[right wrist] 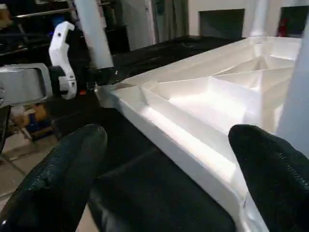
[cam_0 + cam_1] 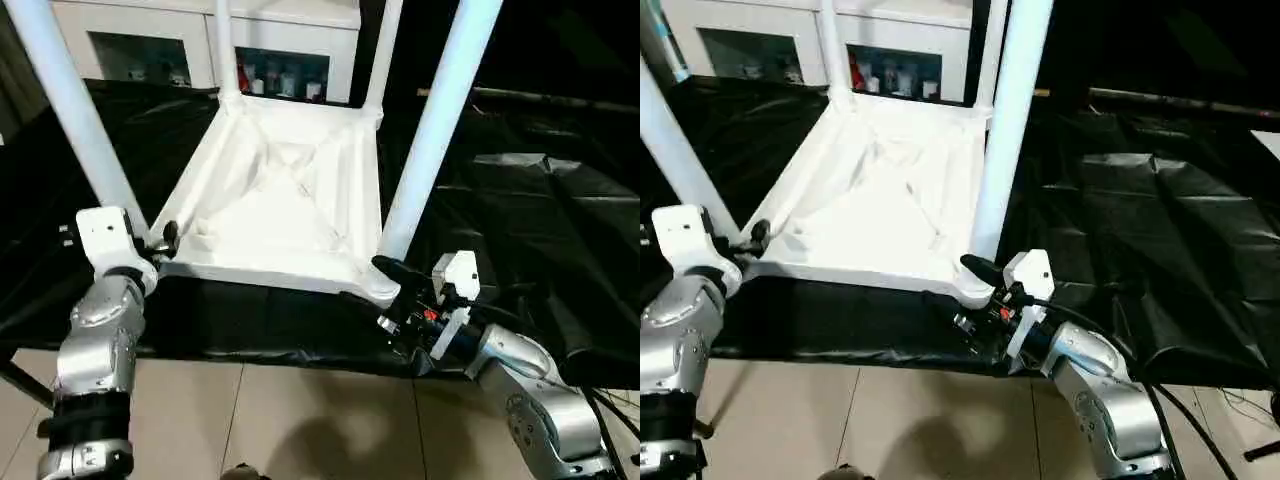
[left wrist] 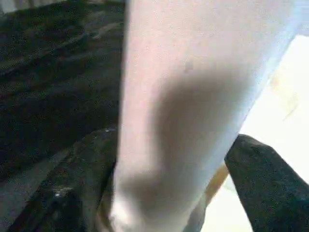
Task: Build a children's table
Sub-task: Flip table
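The upturned white plastic children's table (image 2: 285,190) has four upright legs. The left gripper (image 2: 160,240), spread, straddles the near-left leg (image 2: 80,110); the right gripper (image 2: 392,295), spread, flanks the near-right corner.

White table on black sheeting

The upturned all-white plastic square tabletop (image 2: 290,200) shows crossing ribs; its four round legs (image 2: 432,130) are white too. Glossy black plastic sheeting (image 2: 540,200) lies crinkled beneath, beige floor tiles (image 2: 300,410) nearer, silver forearms (image 2: 95,340).

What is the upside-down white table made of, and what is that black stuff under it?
The table top and its legs look like smooth white moulded plastic: the underside has ribs and a soft shine. The black sheet under it looks like thin plastic film, because it is glossy and wrinkled.
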Robot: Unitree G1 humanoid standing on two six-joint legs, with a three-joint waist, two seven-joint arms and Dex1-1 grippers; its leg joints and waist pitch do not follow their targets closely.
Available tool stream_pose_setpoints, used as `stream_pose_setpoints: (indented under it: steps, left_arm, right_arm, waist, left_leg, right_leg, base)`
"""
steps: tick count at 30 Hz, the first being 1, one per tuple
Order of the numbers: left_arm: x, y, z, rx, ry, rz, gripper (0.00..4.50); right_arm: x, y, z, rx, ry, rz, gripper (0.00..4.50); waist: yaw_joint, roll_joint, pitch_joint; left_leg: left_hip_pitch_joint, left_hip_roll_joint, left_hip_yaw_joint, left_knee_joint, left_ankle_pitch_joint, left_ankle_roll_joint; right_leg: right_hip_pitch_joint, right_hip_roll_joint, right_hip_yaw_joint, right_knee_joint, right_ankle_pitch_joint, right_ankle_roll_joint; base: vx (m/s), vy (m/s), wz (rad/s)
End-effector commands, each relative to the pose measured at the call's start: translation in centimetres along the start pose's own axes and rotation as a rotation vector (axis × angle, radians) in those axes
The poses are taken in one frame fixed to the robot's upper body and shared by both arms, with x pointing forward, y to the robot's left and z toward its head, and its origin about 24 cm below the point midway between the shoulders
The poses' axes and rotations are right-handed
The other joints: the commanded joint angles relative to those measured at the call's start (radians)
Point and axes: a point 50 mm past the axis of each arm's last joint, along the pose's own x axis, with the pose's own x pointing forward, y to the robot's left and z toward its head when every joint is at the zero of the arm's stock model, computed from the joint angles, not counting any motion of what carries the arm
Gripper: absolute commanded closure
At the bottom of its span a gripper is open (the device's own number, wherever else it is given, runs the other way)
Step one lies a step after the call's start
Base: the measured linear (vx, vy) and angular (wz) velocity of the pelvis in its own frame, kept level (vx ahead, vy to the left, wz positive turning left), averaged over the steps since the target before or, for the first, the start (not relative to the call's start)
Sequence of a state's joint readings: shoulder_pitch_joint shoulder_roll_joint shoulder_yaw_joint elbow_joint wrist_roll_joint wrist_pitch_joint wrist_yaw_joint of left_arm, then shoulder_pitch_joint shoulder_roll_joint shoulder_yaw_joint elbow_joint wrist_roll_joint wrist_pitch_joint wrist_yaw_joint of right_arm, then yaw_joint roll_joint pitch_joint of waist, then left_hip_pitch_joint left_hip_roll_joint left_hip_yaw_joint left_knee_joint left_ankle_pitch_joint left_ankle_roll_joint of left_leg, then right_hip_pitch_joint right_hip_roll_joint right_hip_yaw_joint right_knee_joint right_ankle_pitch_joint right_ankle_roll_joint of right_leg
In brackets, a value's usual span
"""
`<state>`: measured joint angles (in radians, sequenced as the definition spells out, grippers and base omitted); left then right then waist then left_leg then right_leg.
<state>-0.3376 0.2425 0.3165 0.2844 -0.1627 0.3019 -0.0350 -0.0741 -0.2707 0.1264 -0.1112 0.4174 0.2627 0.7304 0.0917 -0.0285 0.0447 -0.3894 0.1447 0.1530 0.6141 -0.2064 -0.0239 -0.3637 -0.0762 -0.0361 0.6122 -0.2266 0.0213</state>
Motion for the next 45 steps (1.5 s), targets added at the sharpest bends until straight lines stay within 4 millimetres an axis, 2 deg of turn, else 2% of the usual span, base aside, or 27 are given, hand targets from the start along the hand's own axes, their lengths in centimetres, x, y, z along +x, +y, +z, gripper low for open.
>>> stream_pose_setpoints:
  steps: [1, 3, 5, 7, 13, 18, 23, 27, 31, 34, 37, 38, 39, 45]
  left_arm:
    - [-0.1, -0.2, -0.2, -0.013, 0.009, 0.009, 0.82]
    - [-0.2, -0.3, -0.1, -0.007, -0.017, 0.013, 0.88]
    - [-0.3, -0.5, 0.2, -0.01, -0.045, 0.008, 1.16]
    - [-0.3, -0.6, 0.6, -0.011, -0.073, -0.001, 1.32]
    - [-0.4, -0.9, 1.2, -0.011, -0.108, -0.012, 1.82]
    - [-0.6, -1.2, 0.7, -0.043, -0.09, -0.01, 2.26]
    - [-0.6, -1.5, 0.3, -0.087, -0.072, -0.019, 2.34]
    - [-0.5, -2.2, 0.0, -0.162, -0.042, -0.04, 2.34]
    - [-0.4, -3.8, -0.2, -0.344, 0.004, -0.07, 2.34]
    - [-0.4, -4.9, -0.4, -0.444, 0.031, -0.088, 2.34]
    - [-0.6, -6.7, -0.7, -0.57, 0.084, -0.122, 2.34]
    - [-0.7, -7.2, -0.8, -0.576, 0.098, -0.139, 2.34]
    - [-1.1, -8.9, -0.9, -0.576, 0.126, -0.198, 2.34]
    - [-1.7, -11.0, -0.6, -0.557, 0.142, -0.282, 2.36]
  right_arm:
    - [0.0, -0.2, 0.2, -0.013, 0.003, 0.01, 0.0]
    - [0.1, -0.3, 0.3, -0.018, 0.001, 0.013, 0.0]
    - [0.1, -0.3, 0.3, -0.021, -0.001, 0.015, 0.0]
    - [0.1, -0.3, 0.2, -0.021, -0.002, 0.018, 0.0]
    - [0.2, -0.3, 0.1, -0.025, -0.006, 0.022, 0.0]
    - [0.1, -0.3, 0.1, -0.032, -0.005, 0.02, 0.0]
    - [0.0, -0.3, 0.0, -0.037, -0.003, 0.018, 0.0]
    - [-0.1, -0.4, 0.0, -0.043, -0.002, 0.015, 0.0]
    - [-0.2, -0.8, -0.1, -0.053, 0.007, -0.017, 0.0]
    - [-0.3, -1.1, -0.4, -0.051, 0.025, -0.055, 0.0]
    - [-0.4, -1.5, -0.9, -0.045, 0.053, -0.089, 0.0]
    - [-0.4, -1.5, -1.0, -0.042, 0.055, -0.093, 0.0]
    - [-0.3, -2.1, -1.2, -0.043, 0.069, -0.164, 0.0]
    - [0.4, -2.6, -1.5, 0.038, 0.034, -0.221, 0.0]
  waist:
    - [0.003, 0.017, -0.046]
    - [0.003, 0.013, -0.046]
    - [0.005, 0.015, -0.046]
    - [0.008, 0.013, -0.048]
    - [0.008, 0.014, -0.051]
    - [0.009, 0.016, -0.05]
    - [0.011, 0.012, -0.049]
    - [0.011, 0.013, -0.049]
    - [0.013, 0.009, -0.049]
    - [0.019, 0.008, -0.048]
    - [0.022, 0.001, -0.046]
    - [0.022, -0.002, -0.047]
    - [0.025, 0.002, -0.046]
    - [0.026, 0.003, -0.047]
  left_leg:
    - [0.03, 0.087, -0.031, -0.103, -0.248, -0.002]
    - [0.027, 0.088, -0.032, -0.104, -0.248, -0.01]
    - [0.027, 0.088, -0.032, -0.105, -0.249, -0.015]
    - [0.025, 0.088, -0.032, -0.104, -0.224, -0.011]
    - [0.023, 0.087, -0.031, -0.101, -0.18, 0.003]
    - [0.025, 0.088, -0.03, -0.102, -0.196, 0.0]
    - [0.024, 0.088, -0.029, -0.102, -0.201, -0.002]
    - [0.024, 0.088, -0.029, -0.102, -0.193, -0.003]
    - [0.024, 0.087, -0.024, -0.098, -0.169, 0.014]
    - [0.026, 0.085, -0.019, -0.095, -0.171, 0.024]
    - [0.026, 0.083, -0.006, -0.093, -0.173, 0.041]
    - [0.026, 0.084, -0.004, -0.093, -0.169, 0.043]
    - [0.027, 0.087, -0.003, -0.095, -0.161, 0.047]
    - [0.024, 0.088, -0.004, -0.101, -0.182, 0.033]
  right_leg:
    - [0.022, -0.082, 0.042, -0.064, -0.04, -0.233]
    - [0.022, -0.081, 0.041, -0.065, -0.049, -0.218]
    - [0.021, -0.082, 0.041, -0.066, -0.058, -0.211]
    - [0.022, -0.081, 0.04, -0.064, -0.031, -0.206]
    - [0.024, -0.079, 0.037, -0.056, 0.037, -0.213]
    - [0.023, -0.079, 0.037, -0.059, 0.024, -0.214]
    - [0.023, -0.08, 0.039, -0.061, 0.003, -0.21]
    - [0.023, -0.08, 0.038, -0.06, 0.002, -0.213]
    - [0.023, -0.08, 0.039, -0.061, 0.013, -0.221]
    - [0.02, -0.081, 0.04, -0.065, -0.017, -0.223]
    - [0.018, -0.084, 0.039, -0.073, -0.089, -0.224]
    - [0.018, -0.084, 0.039, -0.073, -0.097, -0.223]
    - [0.014, -0.084, 0.037, -0.075, -0.117, -0.218]
    - [0.013, -0.081, 0.037, -0.077, -0.118, -0.185]
  base:
    - [0.0, 0.0, 0.0]
    - [0.0, 0.0, 0.0]
    - [0.0, 0.0, 0.0]
    - [0.0, 0.0, 0.0]
    - [0.0, 0.0, 0.0]
    - [0.0, 0.0, 0.0]
    - [0.0, 0.0, 0.0]
    - [0.0, 0.0, 0.0]
    - [0.0, 0.0, 0.0]
    - [0.0, 0.0, 0.0]
    - [0.0, 0.0, 0.0]
    - [0.0, 0.0, 0.0]
    - [0.0, 0.0, 0.0]
    - [0.0, 0.0, 0.0]
